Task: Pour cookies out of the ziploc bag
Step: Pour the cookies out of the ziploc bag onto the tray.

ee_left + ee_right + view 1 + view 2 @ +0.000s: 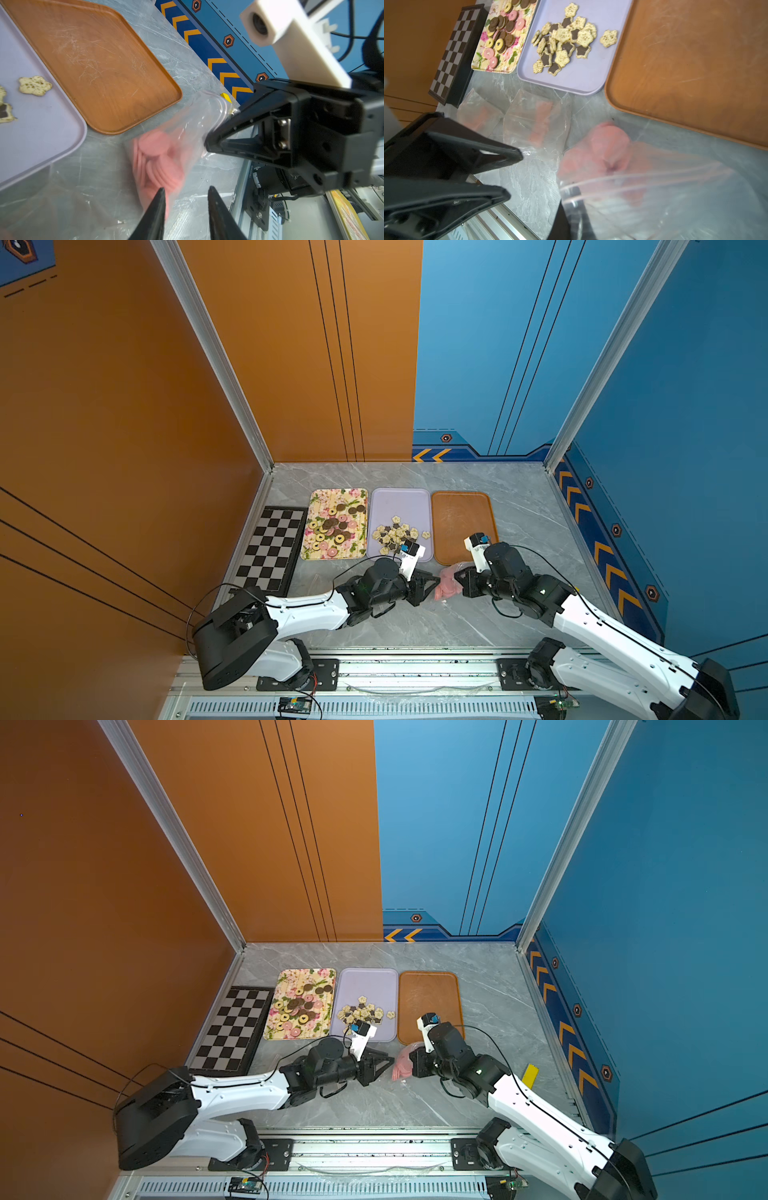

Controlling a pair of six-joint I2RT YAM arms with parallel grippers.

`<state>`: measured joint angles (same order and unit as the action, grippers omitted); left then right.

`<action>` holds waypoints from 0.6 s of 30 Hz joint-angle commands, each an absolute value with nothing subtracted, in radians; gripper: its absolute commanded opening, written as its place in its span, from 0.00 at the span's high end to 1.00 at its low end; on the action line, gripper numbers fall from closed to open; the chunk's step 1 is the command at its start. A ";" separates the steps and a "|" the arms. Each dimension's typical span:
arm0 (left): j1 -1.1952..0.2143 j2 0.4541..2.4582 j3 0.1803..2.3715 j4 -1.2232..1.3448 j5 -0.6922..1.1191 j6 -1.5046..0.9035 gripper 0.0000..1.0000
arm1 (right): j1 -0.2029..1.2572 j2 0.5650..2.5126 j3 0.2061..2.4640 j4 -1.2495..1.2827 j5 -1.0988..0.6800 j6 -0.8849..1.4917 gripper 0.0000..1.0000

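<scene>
The clear ziploc bag holds a stack of plain pink cookies and hangs low over the table in front of the brown tray. My right gripper is shut on the bag's zip end. My left gripper stands open at the bag's other end, its jaws apart with bare table between them. Round brown, pink and yellow cookies lie on the floral tray. Flower-shaped cookies lie on the lilac tray.
A chessboard lies left of the trays. Two flat, see-through bags rest on the table in front of the floral and lilac trays. A yellow strip lies by the right wall. The rail runs along the front edge.
</scene>
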<state>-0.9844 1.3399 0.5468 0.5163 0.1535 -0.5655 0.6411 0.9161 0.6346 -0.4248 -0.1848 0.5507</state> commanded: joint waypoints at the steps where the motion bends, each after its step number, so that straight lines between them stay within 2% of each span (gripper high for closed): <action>1: -1.039 1.321 0.605 0.233 0.029 -0.540 0.63 | 0.586 0.914 0.673 -0.510 -0.284 0.546 1.00; 3: -1.059 1.329 0.603 0.199 -0.010 -0.553 0.61 | 0.571 0.927 0.694 -0.527 -0.304 0.527 1.00; 11: -1.068 1.490 0.732 0.104 0.033 -0.541 0.59 | 0.560 0.949 0.751 -0.548 -0.359 0.494 1.00; 15: -1.046 1.470 0.718 0.112 0.015 -0.569 0.58 | 0.559 0.921 0.803 -0.603 -0.366 0.469 1.00; 18: -1.026 1.427 0.680 0.161 0.069 -0.526 0.58 | 0.554 0.907 0.830 -0.623 -0.388 0.463 1.00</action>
<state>-1.0443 1.4754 0.7010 0.1490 0.0498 -0.5613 0.5613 0.9375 0.7788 -0.5858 -0.3519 0.4953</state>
